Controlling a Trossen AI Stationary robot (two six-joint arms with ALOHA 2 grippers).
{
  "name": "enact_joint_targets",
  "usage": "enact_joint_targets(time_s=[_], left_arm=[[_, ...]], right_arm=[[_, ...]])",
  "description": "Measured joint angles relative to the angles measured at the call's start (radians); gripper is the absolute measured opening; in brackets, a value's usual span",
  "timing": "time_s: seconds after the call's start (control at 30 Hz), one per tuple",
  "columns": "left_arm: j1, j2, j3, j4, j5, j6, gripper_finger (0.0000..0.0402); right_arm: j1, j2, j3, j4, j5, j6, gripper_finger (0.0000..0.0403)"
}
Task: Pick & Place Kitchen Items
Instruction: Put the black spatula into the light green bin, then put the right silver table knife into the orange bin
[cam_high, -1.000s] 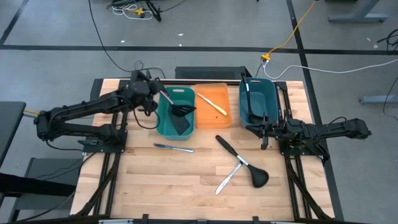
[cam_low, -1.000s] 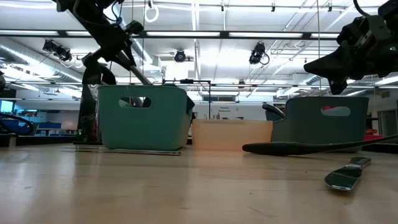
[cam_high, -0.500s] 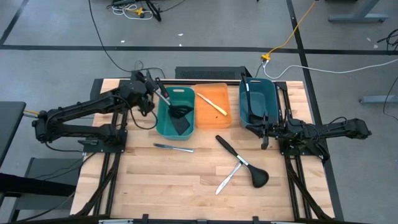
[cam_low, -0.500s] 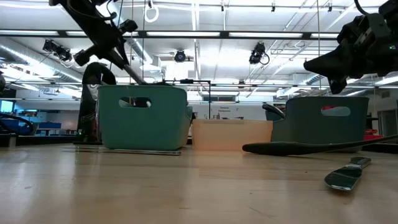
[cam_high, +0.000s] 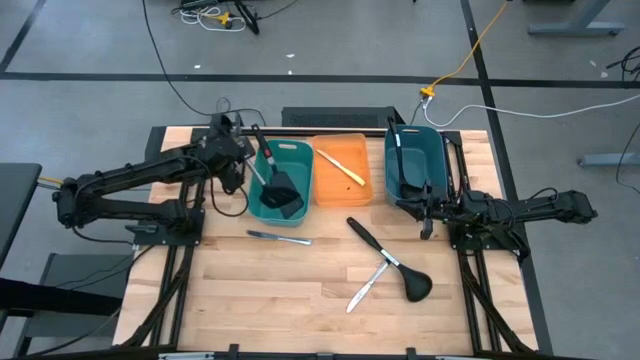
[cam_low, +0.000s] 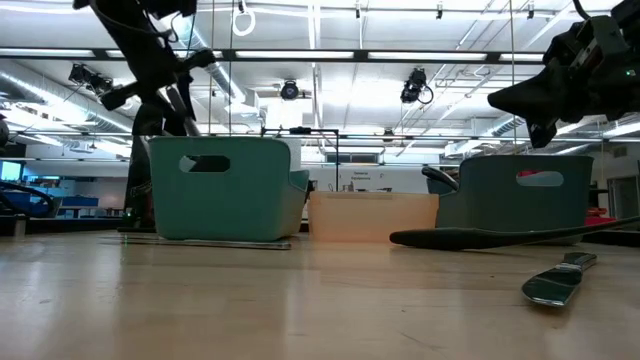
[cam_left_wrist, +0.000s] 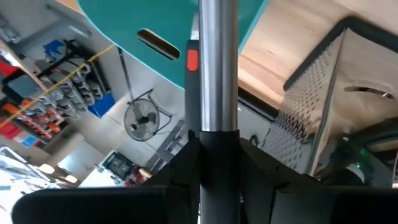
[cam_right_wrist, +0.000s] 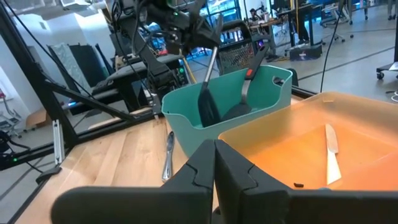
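Observation:
My left gripper is at the left teal bin's far left corner, shut on a black spatula with a silver shaft. The spatula's blade is down inside the bin, beside a black ladle with a red-tipped handle. My right gripper is shut and empty, just near the right teal bin. A silver knife, a black ladle and a second knife lie flat on the table. A cream-handled knife lies in the orange bin. My left gripper pinches the spatula's black handle between its two fingers, high up the handle. The fingers come from the table's left and lie across the handle. The spatula slants down, its blade inside the teal bin; I cannot tell whether the blade touches the bin's floor.
The three bins stand in a row at the table's far side. A dark utensil lies in the right teal bin. Bare wood shows at the near left. Arm bases and frames flank both table sides.
My left gripper has gone slightly down and toward the table's near side, still shut on the spatula. The spatula's handle has tipped lower and its blade has stayed in the bin. In the low view the left teal bin has slid a little to the left.

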Motion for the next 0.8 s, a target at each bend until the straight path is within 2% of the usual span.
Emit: enact_joint_targets(time_s=[0.27, 0.5, 0.8], left_arm=[[0.022, 0.066, 0.0, 0.03, 0.007, -0.014, 0.0085], [0.022, 0.08, -0.002, 0.048, 0.019, -0.043, 0.0161], [0.013, 0.058, -0.002, 0.147, -0.114, -0.126, 0.0183]], right_arm=[[0.0, 0.0, 0.0, 0.0, 0.0, 0.0, 0.0009], [0.0, 0.0, 0.0, -0.008, 0.0, 0.0, 0.0009], [0.0, 0.0, 0.0, -0.007, -0.002, 0.0, 0.0009]])
